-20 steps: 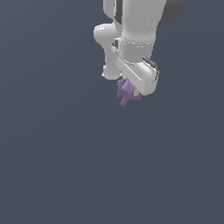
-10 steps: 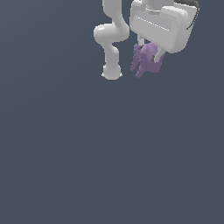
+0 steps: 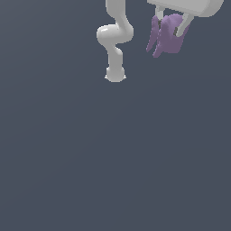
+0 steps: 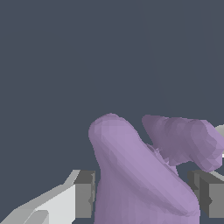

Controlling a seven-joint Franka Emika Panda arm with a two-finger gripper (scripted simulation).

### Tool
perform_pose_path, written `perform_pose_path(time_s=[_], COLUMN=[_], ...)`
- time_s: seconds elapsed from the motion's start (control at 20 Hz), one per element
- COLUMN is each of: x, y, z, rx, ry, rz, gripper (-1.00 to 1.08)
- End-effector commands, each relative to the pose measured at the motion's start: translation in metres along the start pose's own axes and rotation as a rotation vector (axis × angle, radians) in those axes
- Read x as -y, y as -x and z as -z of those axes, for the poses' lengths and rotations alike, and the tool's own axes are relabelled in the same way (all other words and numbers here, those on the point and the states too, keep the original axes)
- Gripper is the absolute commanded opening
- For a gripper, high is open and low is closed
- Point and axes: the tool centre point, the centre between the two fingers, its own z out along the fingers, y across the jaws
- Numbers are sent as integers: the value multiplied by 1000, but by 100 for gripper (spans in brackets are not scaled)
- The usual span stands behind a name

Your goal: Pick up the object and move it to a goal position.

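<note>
I see the object (image 3: 168, 37) as matte purple, smooth-skinned but lumpy, like soft plastic. My gripper (image 3: 172, 28) looks like glossy white plastic with dull grey pads (image 4: 84, 194). The floor (image 3: 113, 158) reads flat, matte slate.

Object (image 3: 168, 37): upper right of the exterior frame, between the two fingers (image 3: 182, 28) of the gripper (image 3: 170, 28), hanging below the hand. Arm base (image 3: 115, 74): upper centre, to the object's left, well apart.

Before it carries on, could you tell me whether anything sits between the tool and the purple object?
Nothing does: the tool is shut on the object, a finger on each side.
</note>
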Motion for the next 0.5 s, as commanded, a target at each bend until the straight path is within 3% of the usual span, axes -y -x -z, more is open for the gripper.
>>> perform_pose_path(time_s=[0.0, 0.45], x=[0, 1], y=[4, 7], z=[9, 14], rx=[0, 0], ry=[1, 1], rz=[0, 0], gripper=[-100, -100])
